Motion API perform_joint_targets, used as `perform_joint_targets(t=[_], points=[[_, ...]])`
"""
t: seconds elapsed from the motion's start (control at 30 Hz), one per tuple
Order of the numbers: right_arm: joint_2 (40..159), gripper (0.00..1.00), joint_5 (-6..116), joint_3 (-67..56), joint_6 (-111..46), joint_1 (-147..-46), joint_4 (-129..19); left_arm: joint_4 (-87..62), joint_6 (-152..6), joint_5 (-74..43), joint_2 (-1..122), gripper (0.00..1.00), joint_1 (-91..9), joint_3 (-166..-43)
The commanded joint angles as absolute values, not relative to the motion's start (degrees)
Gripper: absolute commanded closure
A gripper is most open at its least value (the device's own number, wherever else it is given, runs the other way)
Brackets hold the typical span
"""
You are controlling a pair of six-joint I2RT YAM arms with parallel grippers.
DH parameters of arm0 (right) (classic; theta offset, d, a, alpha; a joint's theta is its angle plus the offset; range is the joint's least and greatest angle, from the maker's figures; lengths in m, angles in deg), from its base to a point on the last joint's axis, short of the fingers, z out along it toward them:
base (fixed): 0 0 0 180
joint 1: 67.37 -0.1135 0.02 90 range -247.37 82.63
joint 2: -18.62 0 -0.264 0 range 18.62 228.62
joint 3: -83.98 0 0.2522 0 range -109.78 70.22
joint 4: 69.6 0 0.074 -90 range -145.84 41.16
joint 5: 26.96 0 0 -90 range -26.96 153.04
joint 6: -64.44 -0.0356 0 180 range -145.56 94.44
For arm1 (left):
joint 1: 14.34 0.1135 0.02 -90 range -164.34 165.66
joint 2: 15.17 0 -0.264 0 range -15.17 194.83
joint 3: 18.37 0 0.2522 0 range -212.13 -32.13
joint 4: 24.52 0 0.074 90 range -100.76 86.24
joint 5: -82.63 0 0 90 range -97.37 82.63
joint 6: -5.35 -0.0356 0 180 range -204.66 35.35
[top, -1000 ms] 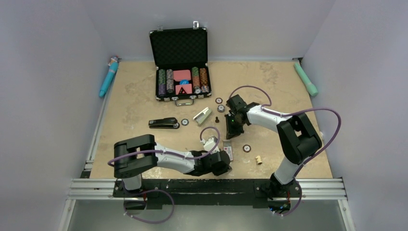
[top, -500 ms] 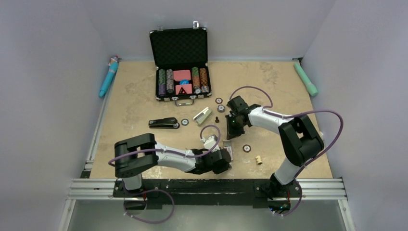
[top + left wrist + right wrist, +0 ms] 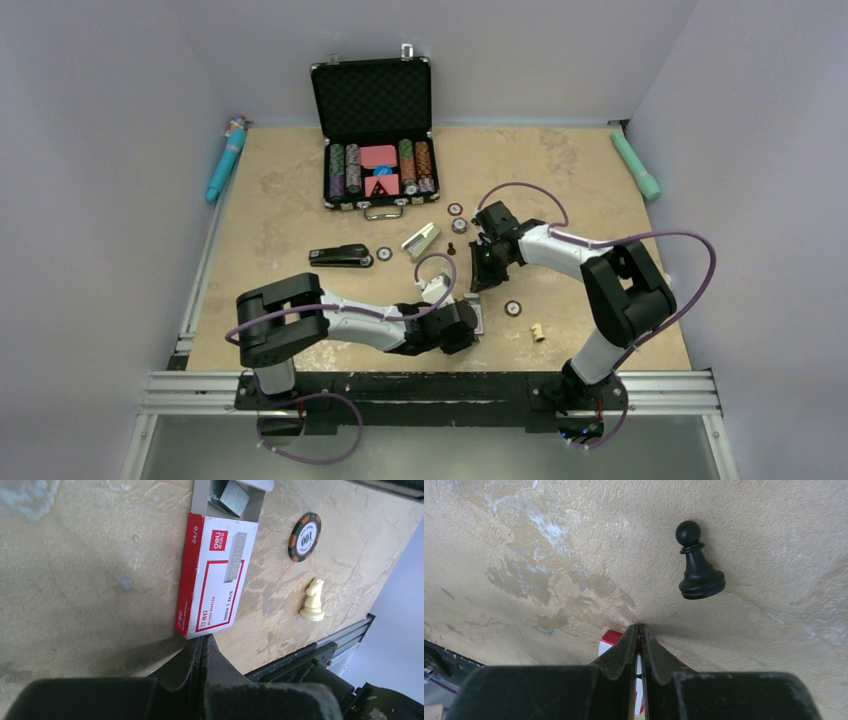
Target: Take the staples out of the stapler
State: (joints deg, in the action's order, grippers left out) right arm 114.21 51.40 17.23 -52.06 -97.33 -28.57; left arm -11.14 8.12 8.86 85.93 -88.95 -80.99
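The black stapler point(image 3: 340, 257) lies shut on the table at centre left, far from both grippers. Its staples do not show. My left gripper point(image 3: 468, 324) is shut and empty; in its wrist view its tips point(image 3: 201, 638) touch the near end of a red-and-white cardboard box point(image 3: 215, 575). The box's grey tray point(image 3: 200, 497) is slid out at the far end with grey blocks in it. My right gripper point(image 3: 479, 282) is shut with its tips point(image 3: 640, 627) down at the table just beyond that box point(image 3: 611, 637). Nothing clear shows between its fingers.
A black pawn point(image 3: 698, 565) stands just ahead of the right gripper. A poker chip point(image 3: 304, 530) and a white knight point(image 3: 313, 600) lie right of the box. A small pale green-and-white stapler, loose chips and an open chip case point(image 3: 378, 130) lie farther back.
My left gripper has moved a little forward up to the box's near end. My right gripper has barely shifted.
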Motion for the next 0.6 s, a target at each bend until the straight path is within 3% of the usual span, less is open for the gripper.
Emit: perform_joint_targets(t=[0.0, 0.57], points=[[115.33, 0.90, 52.54, 19.92, -50.60, -97.88, -26.45, -7.08, 4.36, 9.85, 86.72, 1.00, -87.46, -80.50], [115.45, 0.91, 50.80, 23.42, -52.98, -100.74, -26.77, -8.73, 1.63, 7.76, 86.44, 1.00, -85.72, -78.79]])
